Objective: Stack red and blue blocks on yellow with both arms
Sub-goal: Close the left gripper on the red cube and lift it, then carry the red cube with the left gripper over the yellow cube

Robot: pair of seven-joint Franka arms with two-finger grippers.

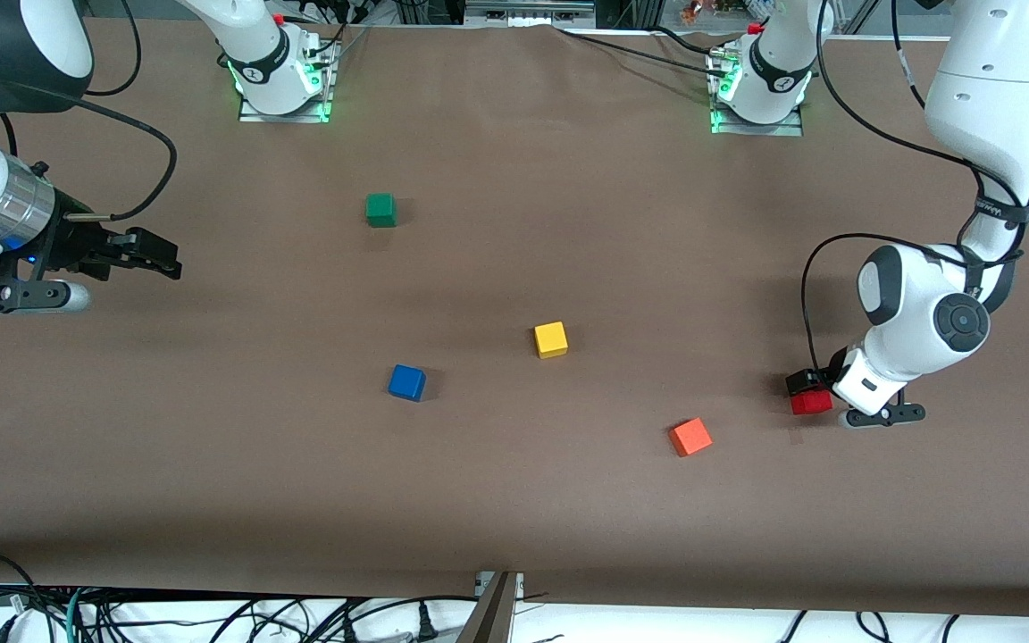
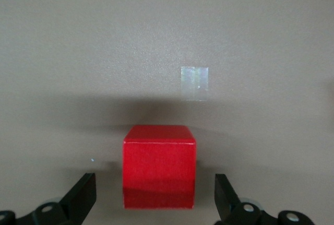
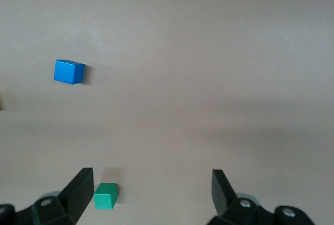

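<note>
Right gripper point(image 3: 151, 196) held above bare brown table point(image 3: 209, 79), fingers point(image 3: 78, 191) spread wide apart. Green cube point(image 3: 106, 196) just inside one fingertip, apart from it. Blue cube point(image 3: 69, 72) well ahead of the fingers.

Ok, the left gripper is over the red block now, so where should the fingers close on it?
Take the red block by its two upright side faces, coming straight down. The left gripper already straddles it, open, one finger off each side with a gap showing. The block sits square between the fingers and flat on the table, so probably no turning is needed, only lowering and closing.
</note>
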